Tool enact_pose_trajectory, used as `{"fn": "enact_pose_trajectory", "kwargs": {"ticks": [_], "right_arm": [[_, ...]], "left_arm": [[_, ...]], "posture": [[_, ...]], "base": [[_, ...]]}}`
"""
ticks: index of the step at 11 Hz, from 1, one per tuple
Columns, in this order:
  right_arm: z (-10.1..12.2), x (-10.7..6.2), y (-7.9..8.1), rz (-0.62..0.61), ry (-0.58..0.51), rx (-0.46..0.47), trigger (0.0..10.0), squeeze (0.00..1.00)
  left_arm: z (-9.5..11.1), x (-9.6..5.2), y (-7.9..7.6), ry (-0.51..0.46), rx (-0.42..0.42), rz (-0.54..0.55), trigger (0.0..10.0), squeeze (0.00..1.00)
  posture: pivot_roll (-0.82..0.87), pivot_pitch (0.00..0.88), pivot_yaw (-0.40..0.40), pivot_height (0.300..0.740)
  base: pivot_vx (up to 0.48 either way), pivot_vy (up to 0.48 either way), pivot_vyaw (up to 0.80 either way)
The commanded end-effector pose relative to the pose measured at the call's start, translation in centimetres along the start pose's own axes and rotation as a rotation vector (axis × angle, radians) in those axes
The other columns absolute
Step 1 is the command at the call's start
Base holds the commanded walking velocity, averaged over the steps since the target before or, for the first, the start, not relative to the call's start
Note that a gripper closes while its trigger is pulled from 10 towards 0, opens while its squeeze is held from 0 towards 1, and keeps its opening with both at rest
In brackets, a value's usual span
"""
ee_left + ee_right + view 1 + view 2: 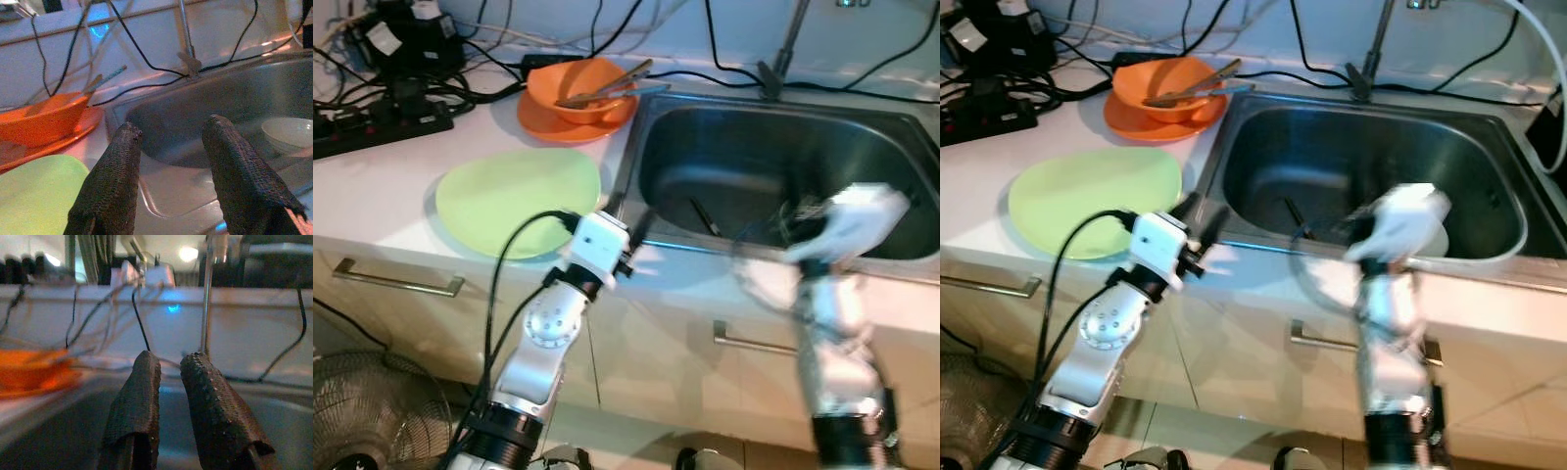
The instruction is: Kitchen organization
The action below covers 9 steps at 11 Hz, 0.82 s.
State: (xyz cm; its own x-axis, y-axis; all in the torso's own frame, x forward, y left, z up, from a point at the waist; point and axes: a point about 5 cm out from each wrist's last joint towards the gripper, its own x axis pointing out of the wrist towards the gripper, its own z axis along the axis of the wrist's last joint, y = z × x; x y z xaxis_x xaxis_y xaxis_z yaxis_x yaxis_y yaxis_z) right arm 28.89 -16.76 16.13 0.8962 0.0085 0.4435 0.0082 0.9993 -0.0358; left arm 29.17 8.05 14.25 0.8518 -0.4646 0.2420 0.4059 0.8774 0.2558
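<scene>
The left end effector (171, 132) hangs at the front lip of the table (382, 186), its two black fingers (110, 181) spread apart with nothing between them. Just behind and to its left lies the green plate (509, 196), flat on the table. Farther back beyond that plate sits the orange bowl (578, 88) on an orange plate (543, 122), with utensils (607, 88) resting across the bowl and poking out toward the sink (783, 166). The sink opens just ahead and to the right of this end effector, and from its wrist view a white bowl (288, 134) shows down in the basin, ahead of the right finger.

The right end effector (168, 362) is blurred from the head views, held up over the front edge of the sink, well to the right of the left one. Its fingers stand close together with a narrow gap and grasp nothing that I can see. Ahead of it is the far wall of the basin and a thin upright rod (208, 308) rising behind the sink; the orange bowl is a smear off to its left.

Black cables (401, 88) and a power strip (372, 127) crowd the back left of the table, well beyond the left end effector. A drawer handle (396, 279) sits below the table edge to its left, and a fan (372, 411) stands on the floor beneath.
</scene>
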Motion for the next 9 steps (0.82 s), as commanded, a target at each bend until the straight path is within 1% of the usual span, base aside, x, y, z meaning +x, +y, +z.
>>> {"fn": "enact_pose_trajectory", "kwargs": {"ticks": [1, 2, 3, 6, 7, 8, 9], "right_arm": [[0.3, 0.0, -0.2, -0.030, -0.020, -0.021, 10.0, 0.00], [-0.1, -0.1, -0.5, -0.061, -0.013, -0.041, 10.0, 0.00], [-0.6, -0.3, -0.8, -0.098, 0.002, -0.038, 10.0, 0.00], [-0.7, -0.4, -0.7, -0.104, -0.006, -0.054, 10.0, 0.00], [-1.1, -0.4, -0.6, -0.107, 0.009, -0.047, 10.0, 0.00], [-1.2, -0.4, -0.5, -0.104, 0.015, -0.043, 10.0, 0.00], [-1.3, -0.4, -0.2, -0.094, 0.019, -0.040, 10.0, 0.00]], "left_arm": [[-0.2, -0.2, 0.6, 0.000, 0.004, 0.042, 10.0, 0.00], [-0.2, -0.2, 0.8, -0.003, 0.005, 0.067, 10.0, 0.00], [-0.2, -0.3, 1.1, -0.007, 0.009, 0.083, 10.0, 0.00], [0.1, -0.2, 1.7, -0.025, -0.002, 0.133, 10.0, 0.00], [0.4, 0.0, 2.2, -0.031, -0.002, 0.155, 10.0, 0.00], [1.3, 0.5, 2.8, -0.049, 0.010, 0.165, 10.0, 0.00], [2.6, 1.1, 4.1, -0.073, 0.035, 0.192, 10.0, 0.00]], "posture": [[0.03, 0.068, 0.008, 0.740], [0.04, 0.065, 0.007, 0.740], [0.04, 0.066, 0.010, 0.740], [0.04, 0.068, 0.014, 0.740], [0.04, 0.068, 0.013, 0.740], [0.05, 0.070, 0.013, 0.740], [0.05, 0.071, 0.014, 0.740]], "base": [[0.000, 0.000, 0.00], [0.000, 0.000, 0.00], [0.000, 0.000, 0.00], [0.000, 0.000, 0.00], [0.000, 0.000, 0.00], [0.000, 0.000, 0.00], [0.000, 0.000, 0.00]]}}
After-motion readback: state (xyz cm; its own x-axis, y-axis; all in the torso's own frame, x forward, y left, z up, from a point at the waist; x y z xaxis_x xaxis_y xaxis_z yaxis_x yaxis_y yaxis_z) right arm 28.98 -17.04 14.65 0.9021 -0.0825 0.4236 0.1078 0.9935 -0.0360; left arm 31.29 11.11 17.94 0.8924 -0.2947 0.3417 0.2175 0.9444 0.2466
